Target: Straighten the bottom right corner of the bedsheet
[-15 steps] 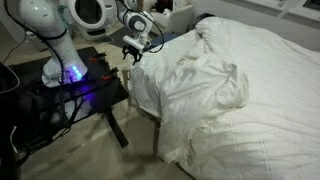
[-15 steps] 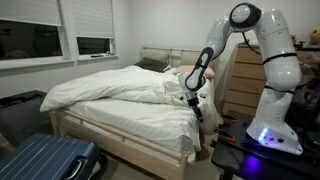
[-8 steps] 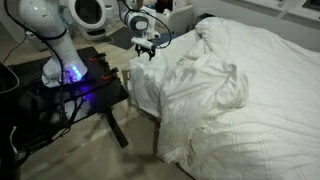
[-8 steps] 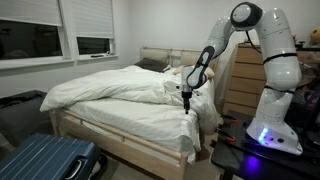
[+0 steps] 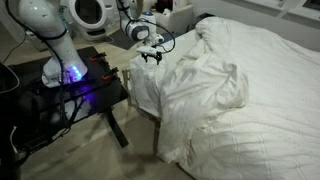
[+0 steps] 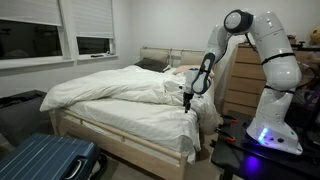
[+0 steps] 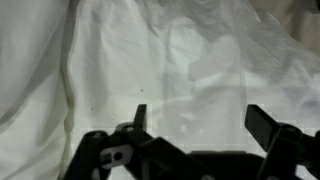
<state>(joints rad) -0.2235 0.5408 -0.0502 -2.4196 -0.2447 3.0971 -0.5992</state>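
Note:
The white bedsheet (image 5: 240, 90) lies rumpled over the bed, with a bunched ridge mid-sheet; it also shows in an exterior view (image 6: 120, 95) and fills the wrist view (image 7: 150, 50). Its draped corner (image 5: 143, 88) hangs with soft vertical folds beside the black stand; in an exterior view the corner (image 6: 197, 118) hangs at the bed's near end. My gripper (image 5: 150, 56) hovers just above the sheet's edge near that corner, also seen in an exterior view (image 6: 187, 101). In the wrist view the gripper (image 7: 200, 118) is open with bare sheet between the fingers, holding nothing.
A black stand (image 5: 70, 90) with a blue-lit robot base stands next to the bed. A blue suitcase (image 6: 45, 160) lies on the floor by the wooden bed frame (image 6: 110, 150). A wooden dresser (image 6: 245, 75) stands behind the arm.
My gripper has moved a little further in over the sheet. The sheet has not visibly shifted.

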